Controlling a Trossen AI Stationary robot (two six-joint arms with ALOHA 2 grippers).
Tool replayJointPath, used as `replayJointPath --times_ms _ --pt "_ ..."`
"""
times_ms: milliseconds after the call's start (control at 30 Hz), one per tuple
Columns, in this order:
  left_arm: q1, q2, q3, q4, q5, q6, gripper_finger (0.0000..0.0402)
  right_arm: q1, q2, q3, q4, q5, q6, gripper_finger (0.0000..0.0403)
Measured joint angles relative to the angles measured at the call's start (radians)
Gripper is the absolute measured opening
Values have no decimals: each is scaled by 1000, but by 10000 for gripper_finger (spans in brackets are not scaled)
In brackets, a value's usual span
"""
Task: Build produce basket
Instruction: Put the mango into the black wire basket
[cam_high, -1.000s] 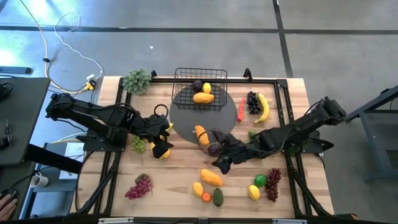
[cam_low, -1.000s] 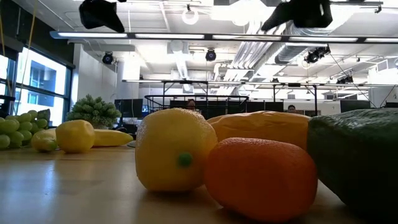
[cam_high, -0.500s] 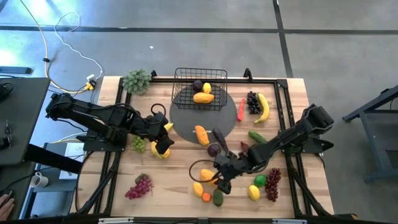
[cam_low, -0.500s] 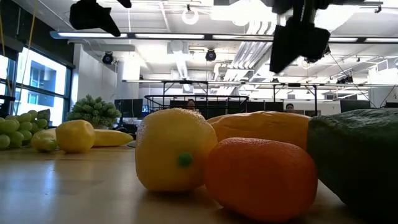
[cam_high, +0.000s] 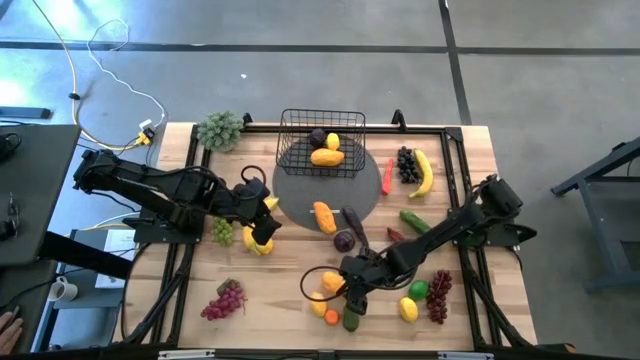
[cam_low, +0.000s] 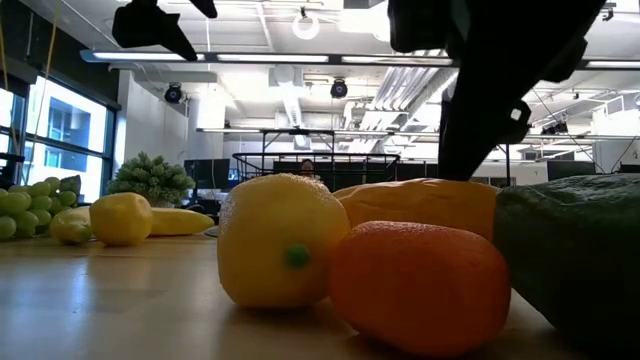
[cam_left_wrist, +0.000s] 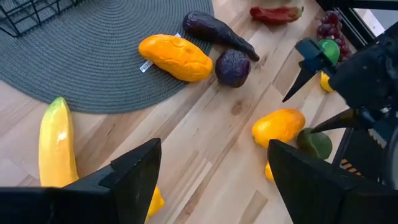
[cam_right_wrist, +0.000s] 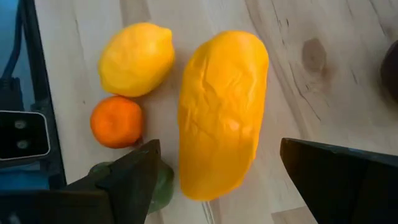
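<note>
This is a robotics lab set up in a large open-plan office or industrial hall. The low view shows an exposed ceiling with long strip lights (cam_low: 300, 55), bare ducts and pipes (cam_low: 400, 90), tall windows (cam_low: 60, 135) on the left and rows of desks far behind. From above, a wooden table (cam_high: 285, 270) stands on a polished grey concrete floor (cam_high: 300, 60), with yellow and white cables (cam_high: 95, 70) trailing off its far left corner
</note>
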Motion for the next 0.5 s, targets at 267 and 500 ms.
replayJointPath --times_ms 267,500 --pt "0 0 0 0 -7 1 282 0 46 0 4 -10 30 313" --pt "1 0 0 0 -38 4 282 0 84 0 3 -32 59 309"
